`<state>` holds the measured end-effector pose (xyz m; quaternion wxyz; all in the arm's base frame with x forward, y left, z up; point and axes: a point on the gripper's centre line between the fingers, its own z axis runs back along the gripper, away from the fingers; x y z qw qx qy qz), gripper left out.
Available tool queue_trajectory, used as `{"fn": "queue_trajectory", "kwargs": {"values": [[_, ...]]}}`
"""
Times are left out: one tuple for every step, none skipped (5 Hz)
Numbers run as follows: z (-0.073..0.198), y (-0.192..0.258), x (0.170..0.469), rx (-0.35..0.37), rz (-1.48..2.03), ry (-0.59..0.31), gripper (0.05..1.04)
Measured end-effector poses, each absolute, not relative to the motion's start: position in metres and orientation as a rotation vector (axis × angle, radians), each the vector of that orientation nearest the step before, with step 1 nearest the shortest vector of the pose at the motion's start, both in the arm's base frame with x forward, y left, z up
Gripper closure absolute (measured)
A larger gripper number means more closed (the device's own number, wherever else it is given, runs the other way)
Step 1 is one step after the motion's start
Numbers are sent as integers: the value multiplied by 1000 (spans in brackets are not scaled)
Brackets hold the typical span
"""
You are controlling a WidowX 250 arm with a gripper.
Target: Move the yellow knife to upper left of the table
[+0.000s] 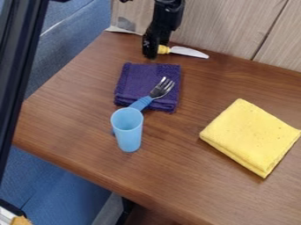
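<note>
The black gripper [151, 52] hangs down at the top of the table, left of centre, near the back wall. Right beside it lies the yellow knife [164, 49], its white blade pointing right and slightly toward the camera. The left end of its yellow handle is hidden behind the gripper, and whether the handle is held cannot be made out. The wooden table [76, 101] has its upper left corner just left of the gripper.
A folded purple cloth [138, 79] lies just below the gripper, with a blue-handled fork [159, 91] across it. A light blue cup [128, 132] stands in front, over the fork's handle end. A folded yellow cloth [253, 136] lies at right. A wooden panel [223, 26] borders the back.
</note>
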<state>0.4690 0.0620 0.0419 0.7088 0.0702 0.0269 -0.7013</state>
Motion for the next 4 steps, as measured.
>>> {"fn": "queue_trajectory", "kwargs": {"values": [[84,65,467,239,-1541,4,83],[109,75,452,281,-1510,-36,83],[128,79,439,299,-1521,-105,83],[133,80,439,312,-1523,-116,83]]}}
